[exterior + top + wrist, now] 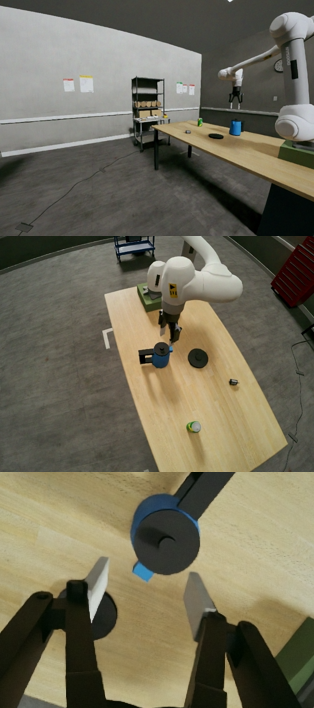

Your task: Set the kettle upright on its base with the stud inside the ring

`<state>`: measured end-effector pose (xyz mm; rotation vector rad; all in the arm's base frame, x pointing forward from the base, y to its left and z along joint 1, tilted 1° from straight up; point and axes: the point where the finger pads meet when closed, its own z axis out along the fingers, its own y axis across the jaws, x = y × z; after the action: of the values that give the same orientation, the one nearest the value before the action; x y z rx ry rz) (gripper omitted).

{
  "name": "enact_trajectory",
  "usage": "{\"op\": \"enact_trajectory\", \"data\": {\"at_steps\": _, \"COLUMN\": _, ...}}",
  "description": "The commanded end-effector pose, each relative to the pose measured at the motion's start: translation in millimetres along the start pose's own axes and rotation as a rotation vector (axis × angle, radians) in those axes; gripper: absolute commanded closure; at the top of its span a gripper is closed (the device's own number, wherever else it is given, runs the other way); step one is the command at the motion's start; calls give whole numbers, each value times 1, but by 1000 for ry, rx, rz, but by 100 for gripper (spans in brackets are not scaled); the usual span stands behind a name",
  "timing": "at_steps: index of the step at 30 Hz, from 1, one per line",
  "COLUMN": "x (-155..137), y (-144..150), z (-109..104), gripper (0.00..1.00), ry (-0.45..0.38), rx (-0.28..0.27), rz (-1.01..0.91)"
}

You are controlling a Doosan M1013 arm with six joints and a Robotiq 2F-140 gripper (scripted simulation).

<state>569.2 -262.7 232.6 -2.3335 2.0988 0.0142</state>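
A blue kettle (160, 359) (235, 128) (140, 522) with a black lid and a black handle stands upright on the wooden table (177, 401) (253, 150). The round black base (197, 358) (215, 136) lies flat on the table, a short way from the kettle's spout side and apart from it. In the wrist view the base (107, 617) shows partly behind one finger. My gripper (168, 337) (235, 106) (147, 578) is open and empty. It hangs well above the kettle, pointing down, with the kettle's lid just ahead of the fingertips in the wrist view.
A green can (193, 426) (199, 122) stands near the table's far end and a small black part (233, 381) (188, 131) lies beyond the base. The arm's green pedestal (149, 303) (294, 153) sits at the other end. A shelf rack (148, 109) stands by the wall.
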Motion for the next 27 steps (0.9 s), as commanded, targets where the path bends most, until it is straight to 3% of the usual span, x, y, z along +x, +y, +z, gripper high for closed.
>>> {"op": "enact_trajectory", "data": {"at_steps": 1, "x": 18, "y": 13, "z": 6, "gripper": 48, "ry": 2, "rx": 1, "rz": 122}}
{"op": "enact_trajectory", "data": {"at_steps": 8, "x": 46, "y": 38, "z": 18, "gripper": 48, "ry": 1, "rx": 1, "rz": 325}}
{"op": "enact_trajectory", "data": {"at_steps": 27, "x": 63, "y": 54, "z": 25, "gripper": 48, "ry": 0, "rx": 1, "rz": 449}}
